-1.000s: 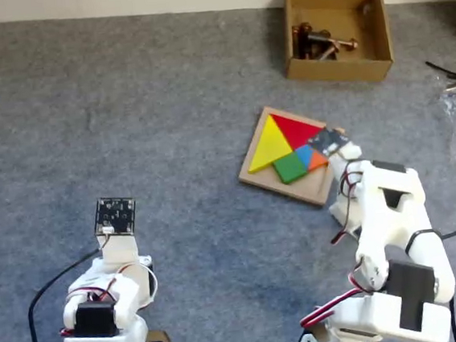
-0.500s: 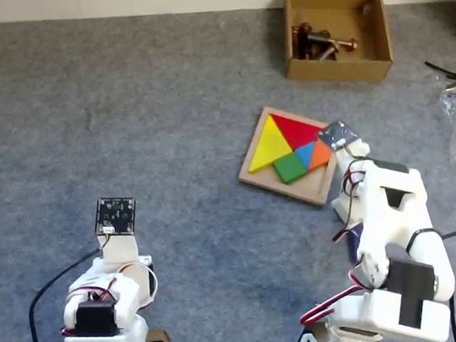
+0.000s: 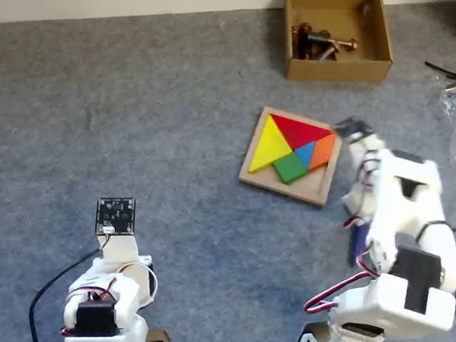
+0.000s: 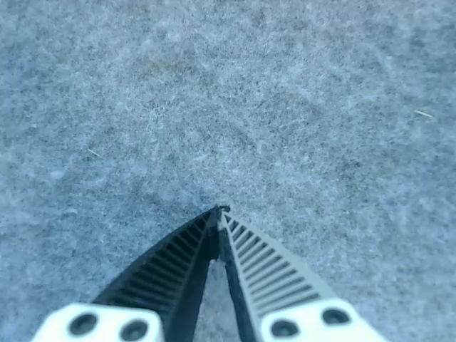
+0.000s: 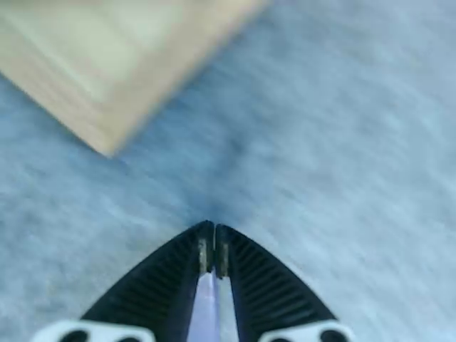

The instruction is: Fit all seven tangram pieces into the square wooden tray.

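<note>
Roughly midway: five pieces [image 3: 290,147] sit in the tray [image 3: 316,187]; right end effector [image 5: 214,239], tips together, hangs beside it, probably fetching another next.

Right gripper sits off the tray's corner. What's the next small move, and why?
Likely open the right gripper and lower toward the dark blue piece on the carpet nearby: the tray shows bare wood, and the fingers are shut.

Square wooden tray [image 3: 314,185], set cornerwise, partly filled: yellow triangle [image 3: 268,146], red triangle [image 3: 295,127], green square [image 3: 290,166], blue triangle [image 3: 305,152], orange piece [image 3: 322,154], packed edge to edge.
</note>
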{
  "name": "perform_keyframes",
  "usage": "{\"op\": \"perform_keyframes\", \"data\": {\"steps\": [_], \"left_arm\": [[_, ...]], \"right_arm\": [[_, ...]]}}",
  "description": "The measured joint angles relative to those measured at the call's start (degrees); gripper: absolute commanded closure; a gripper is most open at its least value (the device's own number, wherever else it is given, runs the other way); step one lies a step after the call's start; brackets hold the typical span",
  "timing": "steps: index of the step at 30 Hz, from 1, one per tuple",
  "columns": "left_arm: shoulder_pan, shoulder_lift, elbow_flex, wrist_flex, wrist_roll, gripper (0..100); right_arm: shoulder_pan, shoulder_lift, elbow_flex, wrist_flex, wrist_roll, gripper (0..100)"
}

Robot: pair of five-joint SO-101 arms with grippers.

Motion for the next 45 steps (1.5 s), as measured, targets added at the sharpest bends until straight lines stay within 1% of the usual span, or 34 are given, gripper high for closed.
{"op": "perform_keyframes", "data": {"steps": [2, 4, 8, 10, 13, 14, 15, 16, 17, 21, 23, 26, 31, 33, 35, 45], "left_arm": [[0.0, 0.0, 0.0, 0.0, 0.0, 99], [0.0, 0.0, 0.0, 0.0, 0.0, 99], [0.0, 0.0, 0.0, 0.0, 0.0, 99], [0.0, 0.0, 0.0, 0.0, 0.0, 99], [0.0, 0.0, 0.0, 0.0, 0.0, 99], [0.0, 0.0, 0.0, 0.0, 0.0, 99], [0.0, 0.0, 0.0, 0.0, 0.0, 99], [0.0, 0.0, 0.0, 0.0, 0.0, 99], [0.0, 0.0, 0.0, 0.0, 0.0, 99], [0.0, 0.0, 0.0, 0.0, 0.0, 99], [0.0, 0.0, 0.0, 0.0, 0.0, 99], [0.0, 0.0, 0.0, 0.0, 0.0, 99], [0.0, 0.0, 0.0, 0.0, 0.0, 99], [0.0, 0.0, 0.0, 0.0, 0.0, 99], [0.0, 0.0, 0.0, 0.0, 0.0, 99], [0.0, 0.0, 0.0, 0.0, 0.0, 99]], "right_arm": [[1.32, -1.93, -2.9, 3.16, 0.26, 98.9], [1.76, -4.22, -5.1, 6.86, 4.57, 98.9], [1.49, -8.18, -7.3, 16.09, 18.11, 98.9], [1.93, -9.58, -7.38, 19.78, 26.29, 98.9], [4.57, -10.11, -7.38, 23.03, 39.12, 98.8], [5.45, -10.2, -7.38, 23.65, 41.41, 98.8], [5.98, -10.2, -7.38, 24.0, 41.58, 98.8], [6.15, -10.2, -7.38, 24.0, 39.65, 98.8], [6.24, -10.2, -7.38, 24.0, 35.52, 98.8], [6.15, -10.2, -7.38, 24.09, 11.25, 98.8], [4.48, -10.2, -7.38, 24.09, 1.32, 98.8], [0.44, -10.2, -7.38, 24.53, -8.09, 99.2], [-1.05, -10.2, -6.24, 24.53, -23.12, 99.2], [-1.14, -10.2, -4.31, 24.35, -25.76, 99.3], [-1.14, -10.2, -2.99, 24.62, -26.55, 99.3], [-1.23, -10.29, 0.18, 24.26, -27.25, 99.3]]}}
